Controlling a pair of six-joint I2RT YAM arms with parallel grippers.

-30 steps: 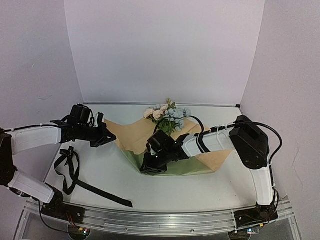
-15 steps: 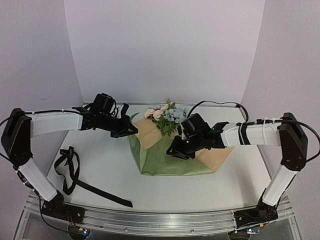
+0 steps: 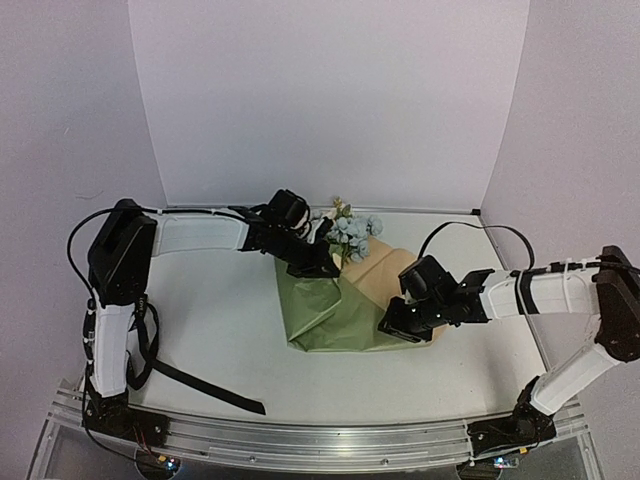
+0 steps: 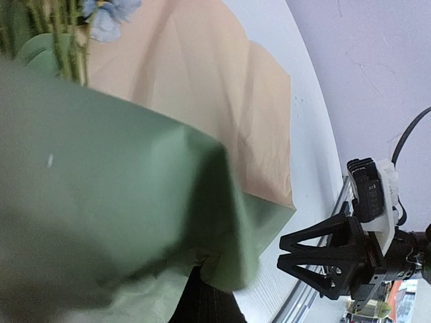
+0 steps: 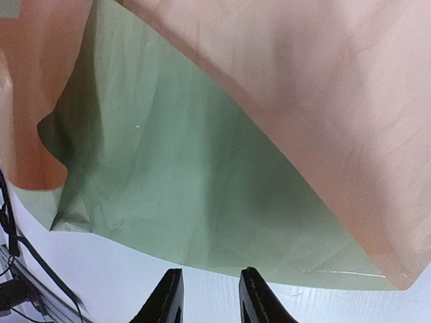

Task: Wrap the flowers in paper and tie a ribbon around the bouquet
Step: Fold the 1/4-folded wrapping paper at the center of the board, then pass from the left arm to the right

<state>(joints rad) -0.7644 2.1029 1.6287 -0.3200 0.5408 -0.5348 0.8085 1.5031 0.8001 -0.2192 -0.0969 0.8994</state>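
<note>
The paper lies mid-table, olive green in front with its tan side showing behind. My left gripper is shut on its left edge and holds it folded over the stems of the flowers, whose blue and cream blooms stick out at the back. In the left wrist view green paper drapes over my dark finger. My right gripper stands open over bare table, just off the paper's near right edge, with nothing between its fingers. The black ribbon lies at the near left.
White walls close in the back and both sides. A metal rail runs along the near edge. The left arm stretches across the back left of the table, above the ribbon's loops.
My left gripper has swept from the far left to the middle, dragging the paper's left edge over the stems. My right gripper has drawn back rightwards off the paper and widened a little.
</note>
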